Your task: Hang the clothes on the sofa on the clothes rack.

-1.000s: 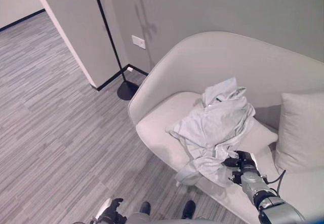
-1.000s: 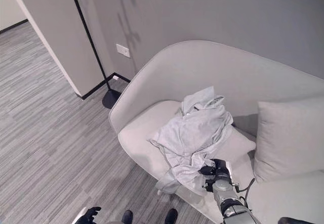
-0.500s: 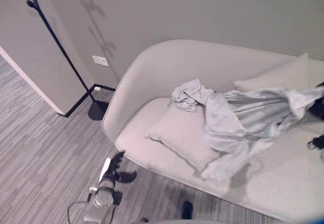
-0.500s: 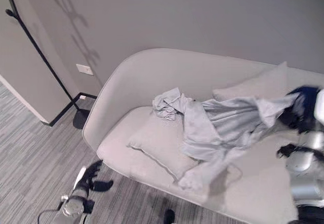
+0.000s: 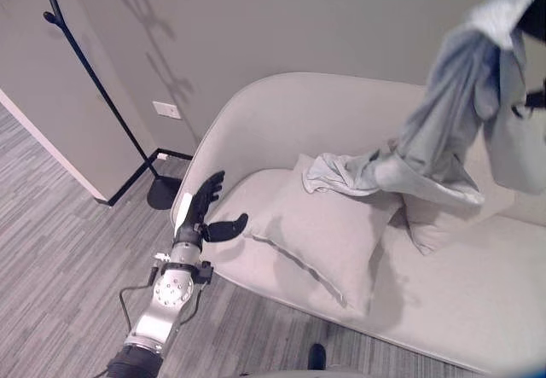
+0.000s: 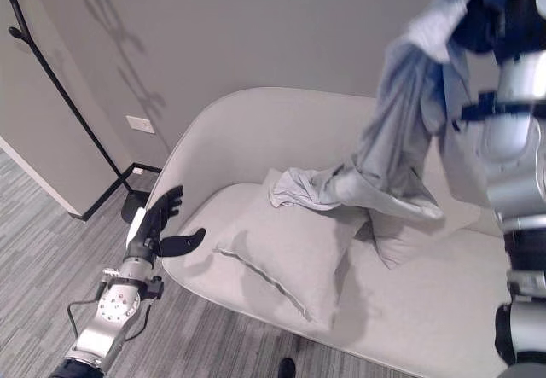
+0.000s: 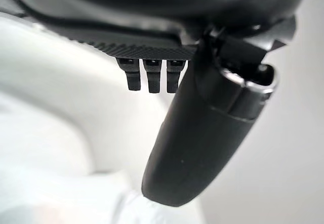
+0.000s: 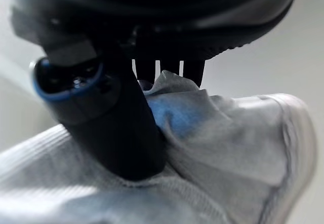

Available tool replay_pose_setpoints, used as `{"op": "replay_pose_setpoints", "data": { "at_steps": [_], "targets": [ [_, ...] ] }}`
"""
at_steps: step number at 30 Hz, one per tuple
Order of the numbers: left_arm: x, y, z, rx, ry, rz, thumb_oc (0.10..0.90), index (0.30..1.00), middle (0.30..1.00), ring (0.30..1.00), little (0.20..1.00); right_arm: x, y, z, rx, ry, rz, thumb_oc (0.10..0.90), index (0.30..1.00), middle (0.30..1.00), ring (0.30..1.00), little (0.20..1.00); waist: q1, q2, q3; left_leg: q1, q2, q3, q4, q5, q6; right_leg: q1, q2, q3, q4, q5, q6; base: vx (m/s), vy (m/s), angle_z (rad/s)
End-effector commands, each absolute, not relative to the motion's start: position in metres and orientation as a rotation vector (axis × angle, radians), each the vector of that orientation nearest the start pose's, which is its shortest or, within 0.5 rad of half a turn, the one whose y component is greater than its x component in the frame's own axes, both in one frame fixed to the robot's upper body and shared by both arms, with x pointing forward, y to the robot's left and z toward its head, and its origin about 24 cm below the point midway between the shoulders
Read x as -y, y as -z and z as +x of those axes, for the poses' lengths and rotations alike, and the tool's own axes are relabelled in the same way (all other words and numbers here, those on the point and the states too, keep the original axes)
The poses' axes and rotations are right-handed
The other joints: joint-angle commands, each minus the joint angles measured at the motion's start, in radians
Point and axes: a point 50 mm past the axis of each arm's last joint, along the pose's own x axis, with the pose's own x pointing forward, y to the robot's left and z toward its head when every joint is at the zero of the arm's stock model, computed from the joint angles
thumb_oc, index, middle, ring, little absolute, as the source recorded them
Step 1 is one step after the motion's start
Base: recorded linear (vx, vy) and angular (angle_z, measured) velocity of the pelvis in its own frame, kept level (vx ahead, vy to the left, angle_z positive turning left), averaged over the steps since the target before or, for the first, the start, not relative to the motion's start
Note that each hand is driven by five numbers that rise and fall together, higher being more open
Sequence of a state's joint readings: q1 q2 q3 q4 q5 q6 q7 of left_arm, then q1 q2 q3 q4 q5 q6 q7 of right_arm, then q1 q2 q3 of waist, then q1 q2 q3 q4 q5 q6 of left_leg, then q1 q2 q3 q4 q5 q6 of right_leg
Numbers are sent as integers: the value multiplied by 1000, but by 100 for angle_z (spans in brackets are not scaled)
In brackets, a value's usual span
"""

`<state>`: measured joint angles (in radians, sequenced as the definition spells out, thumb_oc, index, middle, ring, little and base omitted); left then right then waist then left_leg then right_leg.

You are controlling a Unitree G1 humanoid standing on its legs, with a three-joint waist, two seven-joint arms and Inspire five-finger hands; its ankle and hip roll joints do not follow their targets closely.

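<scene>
Pale blue-grey cloth, a crumpled cotton garment (image 6: pixel 401 130), hangs from the robot's right hand (image 6: pixel 490 2), which is raised high with its fingers and thumb curled into a bunch of the fabric, as the right wrist view shows. From that hand the garment falls in a long drape down and toward the robot's left, and its lower end rests on the light grey square cushion (image 6: pixel 294 250) lying on the seat of the rounded light grey upholstered sofa (image 6: pixel 256 130). It is not yet clear of the sofa.

Its long axis runs from the high hand down to the cushion. The left hand (image 5: pixel 200 212) is held low, beside the sofa's outer end, fingers straight and thumb spread, holding nothing. The tall black metal clothes rack (image 5: pixel 90 79) stands beyond that empty hand, against the wall, well apart from the right hand. By my judgement the carry must travel leftward past the sofa's end. A second grey cushion (image 5: pixel 444 216) sits below the right hand, under the drape.
</scene>
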<state>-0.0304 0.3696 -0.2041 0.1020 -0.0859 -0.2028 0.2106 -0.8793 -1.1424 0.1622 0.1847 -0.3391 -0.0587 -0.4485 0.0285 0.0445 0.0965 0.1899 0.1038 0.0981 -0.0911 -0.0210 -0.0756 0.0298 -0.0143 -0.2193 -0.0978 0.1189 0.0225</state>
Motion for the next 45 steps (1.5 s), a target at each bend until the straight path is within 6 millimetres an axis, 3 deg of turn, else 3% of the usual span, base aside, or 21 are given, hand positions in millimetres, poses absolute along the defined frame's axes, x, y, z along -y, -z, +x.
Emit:
{"op": "replay_pose_setpoints", "data": {
  "at_steps": [1,2,6,8,9,17,23,24,25,29,35,37,38,39,40,42,45],
  "targets": [
    [-177,-115,266,470,80,283,800,900,900,900,900,263,-429,263,1213,797,-1134,400,300,300,300,300,22,-117,-105,34,6,-9,4,-61,-11,77,-73,3,11,-101,90,-8,-13,11],
    [-165,-120,265,490,152,220,800,900,900,900,900,257,-439,265,1233,793,-1086,400,300,300,300,300,27,-127,-112,35,6,-12,4,-61,-12,81,-71,1,11,-101,88,-3,-16,11],
    [-149,-123,268,491,222,162,800,900,900,900,900,238,-456,271,1274,756,-1033,400,300,300,300,300,22,-116,-113,37,5,-16,4,-60,-12,86,-71,0,11,-102,87,-1,-8,3],
    [-122,-124,274,506,330,174,800,900,900,900,900,215,-465,272,1348,668,-879,400,300,300,300,300,12,-116,-119,40,4,-20,4,-60,-11,92,-70,-1,12,-102,84,0,0,0],
    [-121,-125,274,507,330,173,800,900,900,900,900,215,-466,272,1349,667,-879,400,300,300,300,300,12,-115,-118,40,4,-21,4,-60,-11,93,-70,-1,12,-102,84,0,0,0],
    [-42,-126,275,366,643,-216,800,900,900,900,900,147,-459,280,1428,359,-677,400,300,300,300,300,-22,-108,-114,39,-1,-11,4,-52,-6,90,-72,16,12,-96,83,-15,-5,-2],
    [-12,-123,288,322,651,-186,800,900,900,900,900,118,-452,270,1477,165,-548,400,300,300,300,300,-48,-108,-113,38,-5,2,4,-47,-5,84,-74,27,11,-86,80,3,-7,-7],
    [-9,-128,298,331,589,-165,568,552,552,552,552,111,-444,264,1501,81,-532,400,300,300,300,300,-64,-107,-115,44,-3,7,4,-55,-7,85,-70,35,11,-93,81,-23,-20,-13],
    [-7,-130,302,339,562,-157,400,300,300,300,300,111,-441,259,1510,55,-533,400,300,300,300,300,-68,-109,-112,40,-5,10,4,-46,-7,78,-72,36,11,-84,80,44,-23,-12],
    [-23,-141,308,400,448,-150,400,300,300,300,300,124,-430,249,1527,14,-584,400,300,300,300,300,-77,-108,-105,41,0,21,4,-49,-10,70,-67,42,11,-84,81,5,-25,-11],
    [-43,-145,310,421,352,-199,400,300,300,300,300,142,-422,251,1492,52,-622,400,300,300,300,300,-74,-108,-106,44,9,27,4,-57,-14,68,-57,47,11,-96,83,36,-17,-7],
    [-65,-148,311,460,270,-175,400,300,300,300,300,153,-420,253,1468,76,-627,400,300,300,300,300,-68,-112,-103,39,11,30,4,-48,-16,63,-54,47,11,-92,80,49,-34,-2],
    [-82,-148,311,496,222,-65,400,300,300,300,300,158,-420,253,1458,83,-635,400,300,300,300,300,-63,-111,-103,41,17,30,4,-55,-20,66,-49,47,11,-103,81,7,-35,-2],
    [-82,-147,310,497,220,-60,400,300,300,300,300,158,-420,253,1458,83,-632,400,300,300,300,300,-64,-115,-102,37,15,31,4,-47,-20,62,-51,46,11,-95,79,72,-35,-5],
    [-95,-149,310,541,190,58,400,300,300,300,300,164,-420,252,1455,89,-635,400,300,300,300,300,-59,-111,-103,37,21,30,4,-55,-23,63,-48,46,11,-105,81,-14,-21,-4],
    [-95,-149,309,542,189,61,400,300,300,300,300,164,-420,252,1455,89,-633,400,300,300,300,300,-60,-115,-102,33,19,30,4,-46,-23,60,-50,44,11,-97,79,0,0,0],
    [-126,-159,298,626,136,235,400,300,300,300,300,178,-417,253,1421,124,-628,400,300,300,300,300,-42,-111,-101,28,26,25,4,-53,-26,58,-41,41,11,-107,78,28,-25,1]
  ]
}}
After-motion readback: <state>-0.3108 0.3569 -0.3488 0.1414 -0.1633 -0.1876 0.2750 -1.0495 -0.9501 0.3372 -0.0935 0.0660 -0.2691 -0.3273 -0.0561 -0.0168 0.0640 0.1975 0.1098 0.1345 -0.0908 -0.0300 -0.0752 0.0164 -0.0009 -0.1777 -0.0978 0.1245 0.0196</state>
